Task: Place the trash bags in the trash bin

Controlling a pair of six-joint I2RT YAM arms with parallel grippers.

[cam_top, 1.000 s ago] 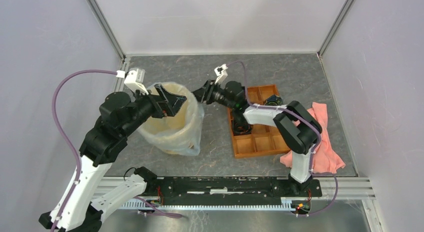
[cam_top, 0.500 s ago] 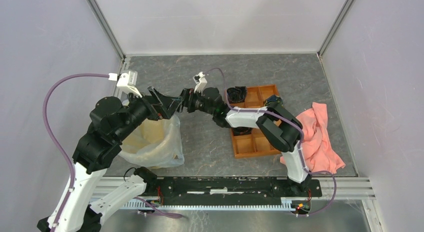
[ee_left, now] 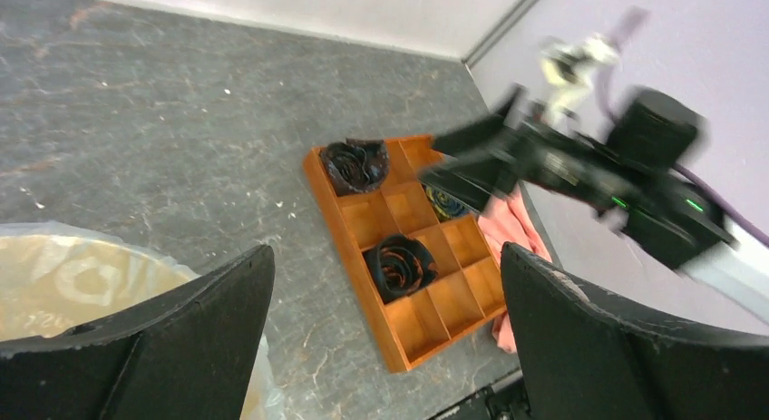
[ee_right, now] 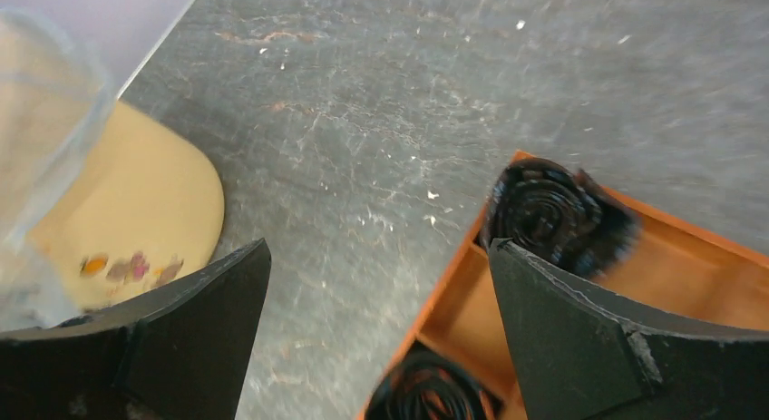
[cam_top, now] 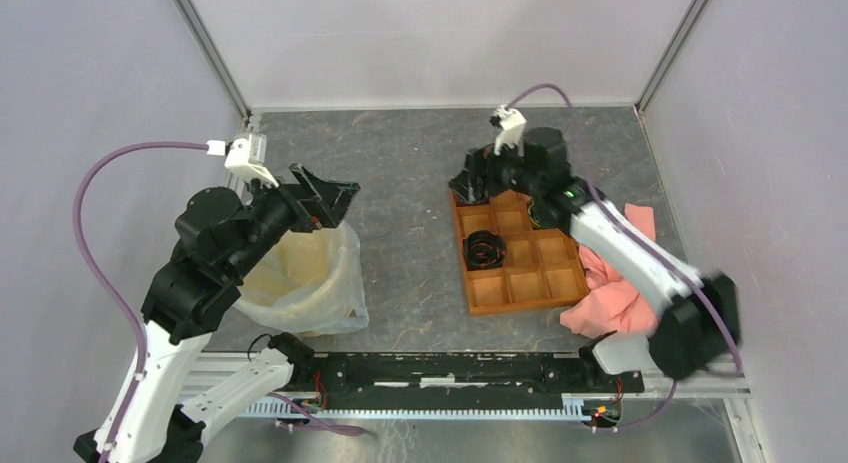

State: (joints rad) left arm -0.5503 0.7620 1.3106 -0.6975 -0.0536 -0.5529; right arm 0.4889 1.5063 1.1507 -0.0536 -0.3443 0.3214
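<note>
The trash bag (cam_top: 343, 295) is draped over the trash bin (cam_top: 285, 273), which stands well apart from the orange compartment tray (cam_top: 476, 295), off its left side. Pale film hangs down the bin's wall on the tray-facing side. The left gripper (cam_top: 330, 195) hovers just above the bin's rim nearest the tray, jaws spread wide and holding nothing. It is clear of the plastic.

The right gripper (cam_top: 478, 178) is over the tray's far-left corner, far from bag and bin, fingers wide apart and empty too. A black roll (cam_top: 485, 250) sits in a tray compartment, and a pink cloth (cam_top: 615, 305) touches the tray's right edge.

From above, it is hard to tell whether the film lines the bin's inside or only wraps its outside, and the bin's print is hidden. The right arm smears with blur. The right wrist view catches the bin's cream wall with a few blurred coloured marks, too soft to read. The left wrist view, cutting the bin off at its corner, shows a second dark roll in the tray's far-left compartment.
</note>
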